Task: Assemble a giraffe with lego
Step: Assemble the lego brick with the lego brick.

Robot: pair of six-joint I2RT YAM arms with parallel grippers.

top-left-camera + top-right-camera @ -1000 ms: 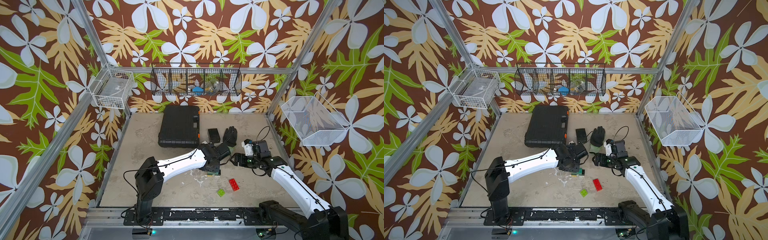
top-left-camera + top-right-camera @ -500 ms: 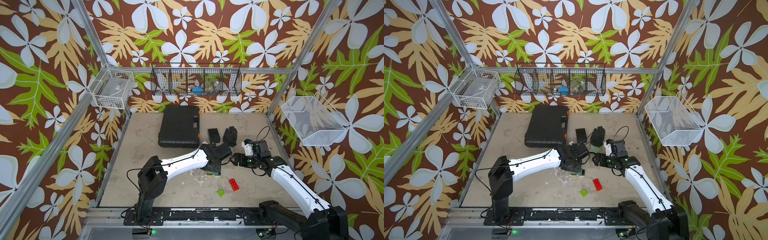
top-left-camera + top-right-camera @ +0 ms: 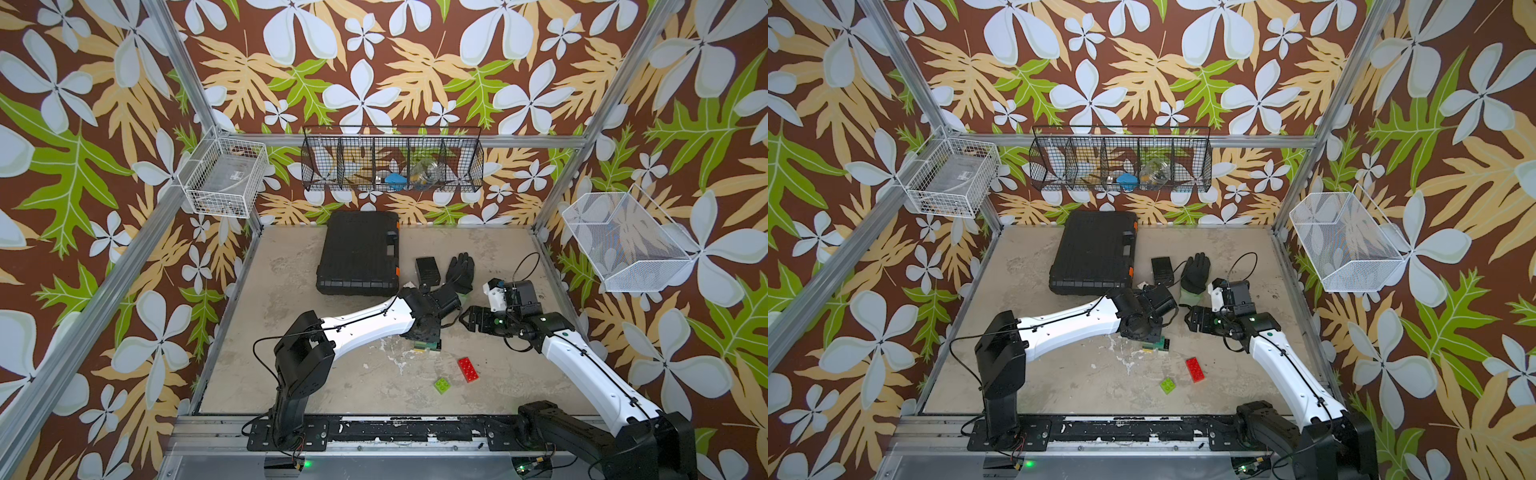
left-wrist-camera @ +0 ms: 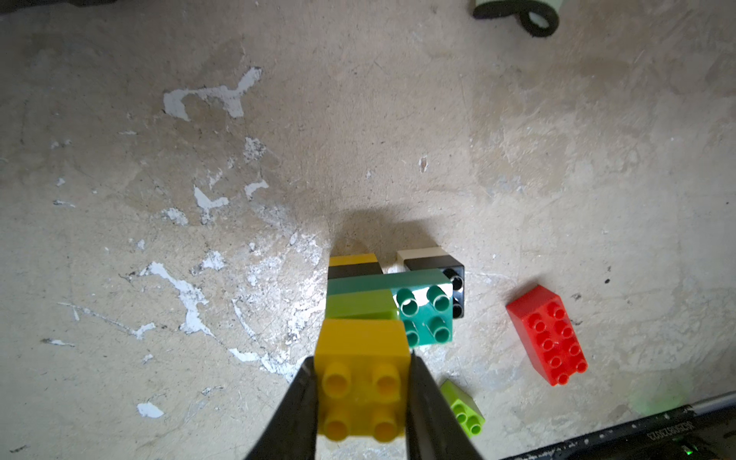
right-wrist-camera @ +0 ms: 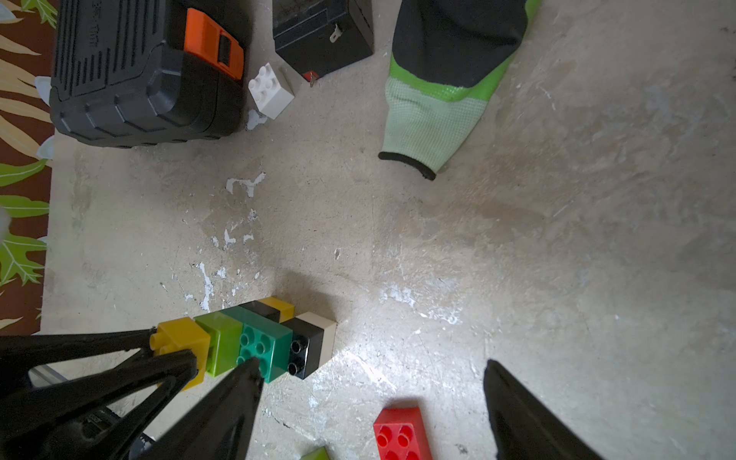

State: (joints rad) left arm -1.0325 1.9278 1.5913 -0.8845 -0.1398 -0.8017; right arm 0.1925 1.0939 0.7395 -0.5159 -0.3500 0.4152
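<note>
On the counter point(image 4: 358, 119), mid-way: half-built giraffe point(image 5: 263, 346) stands | left end effector point(image 4: 361, 360) pinches its top yellow brick point(image 4: 362, 342), likely seating it | right end effector point(image 5: 372, 364) spread, empty, beside | next: release cleanly, fetch lime brick point(image 3: 442, 385) or red brick point(image 3: 468, 369) | right wrist view shows loose white brick point(image 5: 271, 91) by case point(image 5: 135, 71); left wrist view doesn't.

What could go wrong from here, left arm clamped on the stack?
The left end effector grips only the top yellow brick; pulling away shut could topple the giraffe.
The dark green body sits offset, black leg studs exposed; pressing may pop it loose.
The white brick sits between the case and small black box; tight for the right end effector.
</note>
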